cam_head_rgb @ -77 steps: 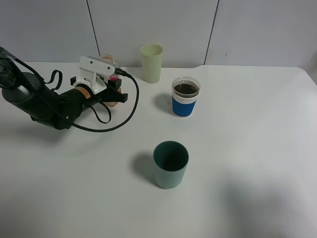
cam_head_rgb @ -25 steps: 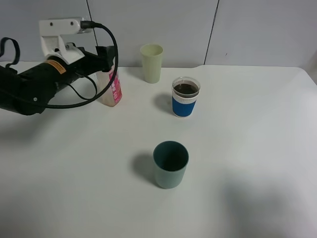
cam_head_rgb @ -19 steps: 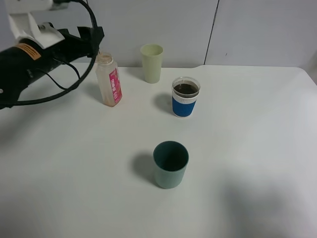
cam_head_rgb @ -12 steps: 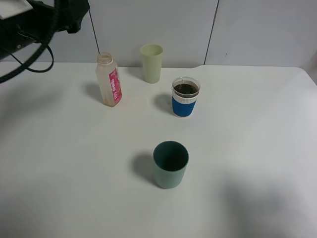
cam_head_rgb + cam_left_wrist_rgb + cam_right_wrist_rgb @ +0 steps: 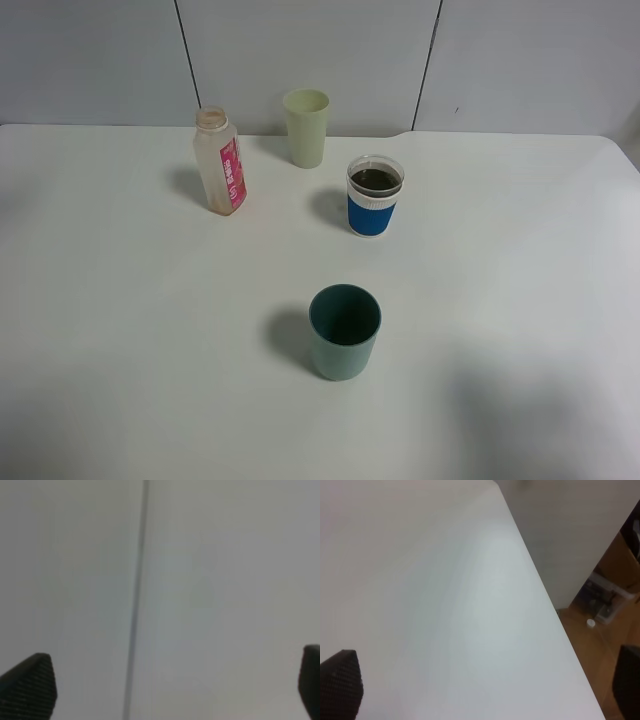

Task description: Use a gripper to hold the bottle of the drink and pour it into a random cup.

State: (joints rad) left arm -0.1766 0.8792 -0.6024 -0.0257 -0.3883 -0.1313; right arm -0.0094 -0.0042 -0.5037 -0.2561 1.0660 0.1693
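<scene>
The bottle of the drink [image 5: 221, 160] is standing upright, upper left of centre on the table [image 5: 520, 300]; the cup [image 5: 374, 195] is holding dark liquid, so pouring is being judged done. Both grippers [image 5: 165, 690] [image 5: 485, 690] are being held wide apart, empty.

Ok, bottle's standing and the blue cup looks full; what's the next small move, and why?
Probably none beyond parking the arms. The bottle stands upright and looks empty, the blue-sleeved cup holds dark drink, and the left gripper is open, facing only the wall.
</scene>
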